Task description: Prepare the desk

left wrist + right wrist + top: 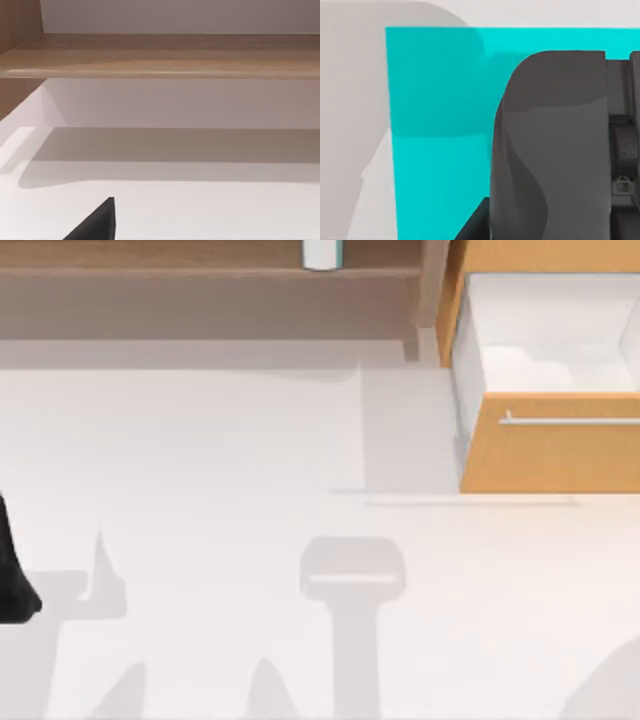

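The wide matte white desk [220,470] runs left to right, its orange-wood drawer [550,445] pulled open toward the near edge. The left arm [12,570] sits at the left edge. I cannot tell either gripper's state.

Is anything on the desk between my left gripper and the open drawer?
Nothing visible. The white desk lies bare between the left arm at its left edge and the open drawer at the right; a white container stands back on the shelf.
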Action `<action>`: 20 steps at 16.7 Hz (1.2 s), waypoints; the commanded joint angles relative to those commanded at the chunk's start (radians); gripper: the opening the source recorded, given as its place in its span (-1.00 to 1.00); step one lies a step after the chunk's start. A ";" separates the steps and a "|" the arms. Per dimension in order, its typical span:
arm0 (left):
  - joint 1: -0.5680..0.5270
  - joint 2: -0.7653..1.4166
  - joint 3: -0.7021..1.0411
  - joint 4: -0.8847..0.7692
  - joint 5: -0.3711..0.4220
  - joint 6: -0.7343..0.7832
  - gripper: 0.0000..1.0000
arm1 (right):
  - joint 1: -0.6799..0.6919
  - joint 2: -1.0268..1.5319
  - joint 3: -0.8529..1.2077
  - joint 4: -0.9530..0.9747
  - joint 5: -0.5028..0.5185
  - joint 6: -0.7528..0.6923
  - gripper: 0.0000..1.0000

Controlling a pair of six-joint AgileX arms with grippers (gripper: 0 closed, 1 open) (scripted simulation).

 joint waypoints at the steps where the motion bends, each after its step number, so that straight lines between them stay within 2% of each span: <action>1: 0.000 0.000 0.000 0.000 0.000 0.000 1.00 | 0.001 -0.005 0.003 0.004 0.000 0.000 -1.00; 20: 0.000 0.000 0.000 0.000 0.000 0.000 1.00 | -0.007 0.044 -0.033 0.021 0.003 0.000 -1.00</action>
